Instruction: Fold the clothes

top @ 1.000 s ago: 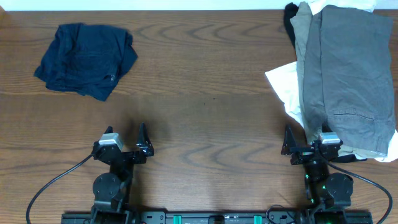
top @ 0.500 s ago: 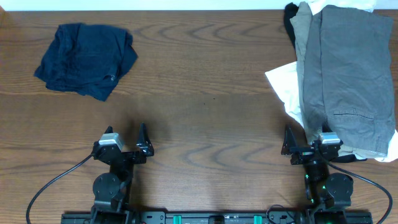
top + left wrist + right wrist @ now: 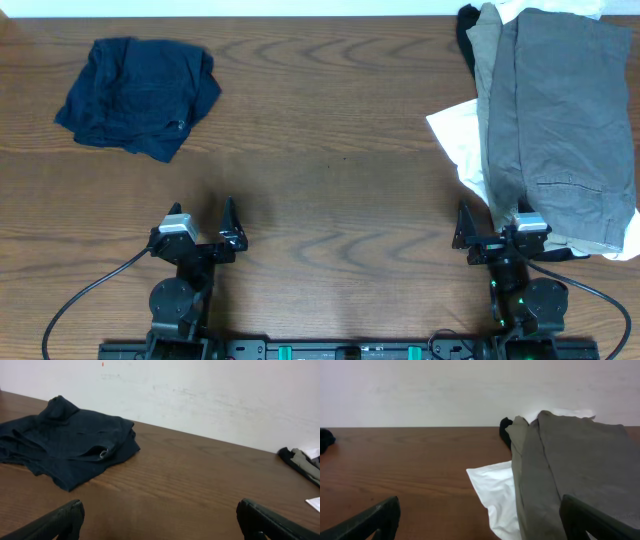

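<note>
Both arms are waiting at the near edge of the table, with no folding under way yet.

The navy garment [image 3: 138, 95] is lying crumpled at the far left of the table [image 3: 340, 150], its small pale tag [image 3: 103, 453] showing near its right edge; the left gripper [image 3: 203, 228] is hovering well short of it, jaws spread wide and gripping nothing; the right gripper [image 3: 497, 232] is likewise gaping and empty, sitting just beside the near hem of the grey garment [image 3: 560, 120]; that piece is lying over a white one [image 3: 455, 135], with a black one [image 3: 466, 25] peeking out at the far end. Judging from this, the first reach is pending; it is probably worth taking one garment only, pinching an outer edge rather than a bunched ridge, and dragging it flat onto bare wood before creasing.
</note>
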